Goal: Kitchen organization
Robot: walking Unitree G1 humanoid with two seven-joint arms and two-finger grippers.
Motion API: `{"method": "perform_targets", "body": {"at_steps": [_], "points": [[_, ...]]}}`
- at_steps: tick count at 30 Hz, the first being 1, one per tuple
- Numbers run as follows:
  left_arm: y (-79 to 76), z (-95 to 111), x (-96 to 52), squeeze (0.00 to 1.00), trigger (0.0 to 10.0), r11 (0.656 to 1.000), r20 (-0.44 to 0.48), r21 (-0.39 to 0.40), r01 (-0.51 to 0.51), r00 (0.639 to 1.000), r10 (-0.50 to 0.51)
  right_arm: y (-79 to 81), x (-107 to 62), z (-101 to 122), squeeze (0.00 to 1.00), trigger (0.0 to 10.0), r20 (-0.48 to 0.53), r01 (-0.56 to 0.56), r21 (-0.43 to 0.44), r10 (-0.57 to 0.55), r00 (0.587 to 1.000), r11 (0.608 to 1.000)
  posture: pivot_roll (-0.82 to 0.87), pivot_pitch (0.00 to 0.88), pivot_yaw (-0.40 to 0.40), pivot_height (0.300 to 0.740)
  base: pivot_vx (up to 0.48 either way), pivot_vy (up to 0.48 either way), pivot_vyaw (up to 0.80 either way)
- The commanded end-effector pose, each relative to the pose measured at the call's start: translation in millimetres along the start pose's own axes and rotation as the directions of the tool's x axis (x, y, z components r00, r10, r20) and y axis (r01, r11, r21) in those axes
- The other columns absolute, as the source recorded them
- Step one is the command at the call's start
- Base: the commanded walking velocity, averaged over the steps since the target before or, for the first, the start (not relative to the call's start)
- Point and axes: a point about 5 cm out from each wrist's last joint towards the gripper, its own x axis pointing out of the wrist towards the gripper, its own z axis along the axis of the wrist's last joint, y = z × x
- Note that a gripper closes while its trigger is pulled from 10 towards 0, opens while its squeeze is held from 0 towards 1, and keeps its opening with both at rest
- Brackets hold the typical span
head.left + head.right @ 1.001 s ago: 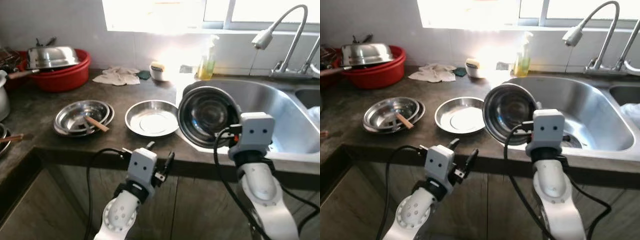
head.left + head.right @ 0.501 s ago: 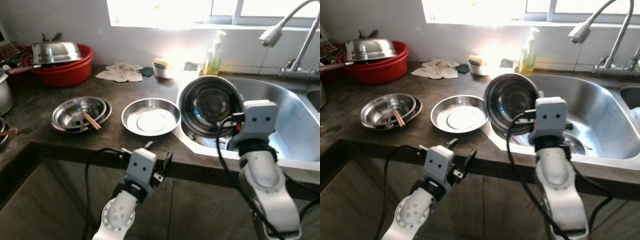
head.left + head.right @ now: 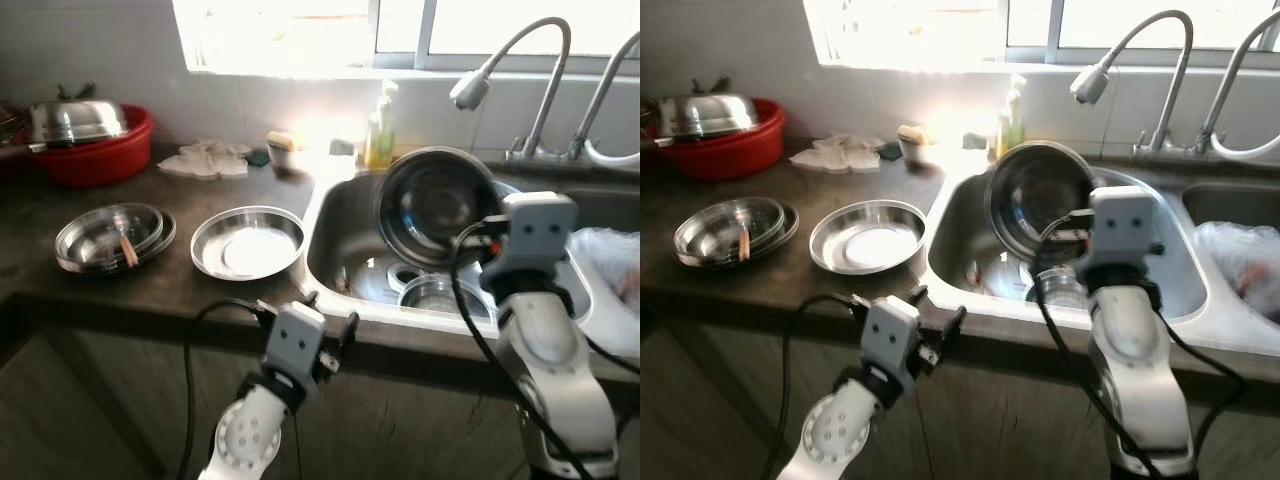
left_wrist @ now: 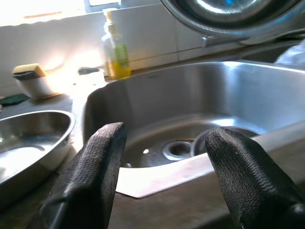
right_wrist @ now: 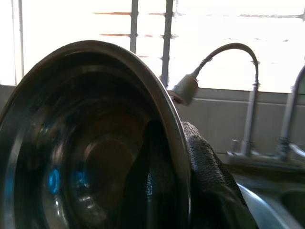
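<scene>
my arms were silver-white plastic shells, rounded at the forearms. each wrist carried a boxy pale-grey camera block with two small dark screw holes on its face. black cables looped from both wrists. the fingers were black, wide, with a woven textured surface.

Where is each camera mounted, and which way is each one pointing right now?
Head stereo eyes: look forward and down at the counter and sink; both silver arms show.
Left wrist: looks along the left gripper, fingers apart, at the sink.
Right wrist: looks along the right gripper, pinching the steel bowl, toward the faucet.
Shared: both eyes and both wrist views catch the bowl.
</scene>
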Motion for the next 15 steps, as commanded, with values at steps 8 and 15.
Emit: {"method": "perform_targets", "body": {"at_steps": [8,15], "points": [[4.4,-3,-0.4,0.00,10.0,0.998,-0.020,-0.040,-0.039,0.999,0.038,-3.4,26.3,4,0.00,10.0,-0.063,-0.109,-0.017,0.108,0.992,0.994,0.09,0.015,-0.043,0.740,0.160,0.000,0.00],[2.6,-4,-1.4,0.00,10.0,0.998,-0.026,-0.048,-0.040,0.999,0.039,-16.1,55.3,0,0.00,10.0,-0.183,-0.203,-0.080,0.185,0.965,0.976,0.09,0.023,-0.051,0.740,0.000,0.000,0.00]]}}
